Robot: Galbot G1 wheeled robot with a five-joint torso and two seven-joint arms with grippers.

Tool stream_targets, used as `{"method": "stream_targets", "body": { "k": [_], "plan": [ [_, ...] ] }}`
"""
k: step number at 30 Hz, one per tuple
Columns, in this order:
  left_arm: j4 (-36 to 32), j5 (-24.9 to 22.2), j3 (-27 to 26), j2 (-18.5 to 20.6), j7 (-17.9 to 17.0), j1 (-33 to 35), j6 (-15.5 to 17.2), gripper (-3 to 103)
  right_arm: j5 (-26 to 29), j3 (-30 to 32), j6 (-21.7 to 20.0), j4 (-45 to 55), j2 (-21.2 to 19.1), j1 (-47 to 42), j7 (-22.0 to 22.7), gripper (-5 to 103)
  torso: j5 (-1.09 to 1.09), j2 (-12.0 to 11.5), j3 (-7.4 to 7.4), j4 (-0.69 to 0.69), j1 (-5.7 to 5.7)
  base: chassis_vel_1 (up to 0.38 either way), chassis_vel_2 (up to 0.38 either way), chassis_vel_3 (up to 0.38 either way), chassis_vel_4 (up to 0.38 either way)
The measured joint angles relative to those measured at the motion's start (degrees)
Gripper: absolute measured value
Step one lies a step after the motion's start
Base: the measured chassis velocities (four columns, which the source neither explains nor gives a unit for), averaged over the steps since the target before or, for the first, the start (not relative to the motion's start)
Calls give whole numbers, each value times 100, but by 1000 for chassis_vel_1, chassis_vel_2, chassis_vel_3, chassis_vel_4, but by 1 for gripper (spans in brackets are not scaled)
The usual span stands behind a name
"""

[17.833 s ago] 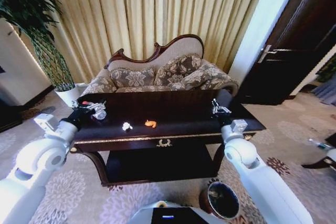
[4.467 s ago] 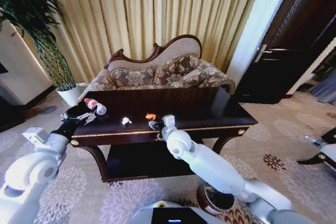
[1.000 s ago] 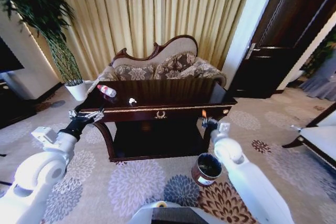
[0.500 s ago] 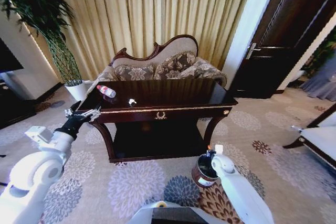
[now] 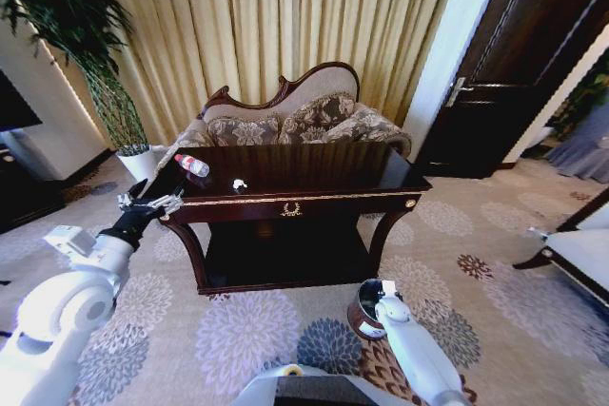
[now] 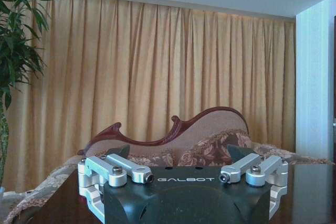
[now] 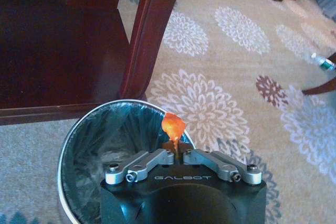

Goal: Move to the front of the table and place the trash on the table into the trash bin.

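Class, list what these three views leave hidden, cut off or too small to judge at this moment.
- Bin floor: right wrist view, hidden by the right hand and its dark liner.
- Orange scrap lower end: right wrist view, hidden between the fingers.
- White scrap: head view, too small to identify.
- Bottle label: head view, too small to read.
- Table top: left wrist view, mostly blocked by the left hand.

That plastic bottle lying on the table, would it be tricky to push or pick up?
Probably it rolls: the bottle lies on its side on the glossy table. It looks clear and maybe near-empty, so likely light, and its thin walls may dent under a squeeze. The left tool waits open nearby; the right tool holds the orange scrap over the trash bin.
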Motion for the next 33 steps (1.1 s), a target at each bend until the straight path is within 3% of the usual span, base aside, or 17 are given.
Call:
{"method": "stream_targets", "body": {
  "k": [7, 11, 13, 14, 17, 18, 21, 22, 25, 29, 33],
  "plan": [
    [-40, -9, -14, 8, 22, 19, -7, 100, -139, -8, 41, 87, -94, -12, -74, 39, 0, 0, 0, -1, 0, 0, 0, 0, 0],
    [-49, -9, -6, 8, 25, 18, -7, 100, -130, -3, 79, 106, -135, -11, -69, 44, 0, 0, 0, -1, 0, 0, 0, 0, 0],
    [-55, -13, -6, 13, 29, 21, -7, 100, -50, 16, 354, 254, -187, -40, -50, 56, 1, 0, 0, -1, 0, 0, 0, 0, 0],
    [-55, -13, -6, 13, 29, 21, -7, 100, -50, 16, 354, 254, -187, -40, -50, 56, 1, 0, 0, -1, 0, 0, 0, 0, 0],
    [-67, -35, -16, 20, 32, 22, -7, 100, 291, 2, 1162, 1386, -383, -345, -166, 72, -1, 0, 0, -1, 0, 0, 0, 0, 0],
    [-67, -35, -16, 20, 32, 22, -7, 100, 291, 2, 1162, 1386, -383, -345, -166, 72, -1, 0, 0, -1, 0, 0, 0, 0, 0],
    [-69, -34, 8, 18, 37, 25, -32, 100, 395, 20, 1682, 2651, -526, -662, -392, 88, 0, 0, 0, 0, 0, 0, 0, 0, 0],
    [-69, -34, 8, 18, 37, 25, -32, 100, 395, 20, 1682, 2651, -526, -662, -392, 88, 0, 0, 0, 0, 0, 0, 0, 0, 0],
    [-2, 35, 116, -3, 54, 17, -86, 100, 514, -75, 1949, 4013, -676, -1017, -775, 99, -1, 0, 0, -1, 0, 0, 0, 0, 0],
    [42, 50, 184, -4, 59, -51, -101, 100, 701, -246, 2005, 5100, -719, -1192, -1034, 100, 0, 0, -1, -1, 0, 0, 0, 0, 0],
    [78, 51, 225, 1, 56, -134, -102, 100, 884, -392, 1973, 5585, -684, -1114, -1091, 100, -1, 1, -1, 0, 0, 0, 0, 0, 0]
  ]
}}
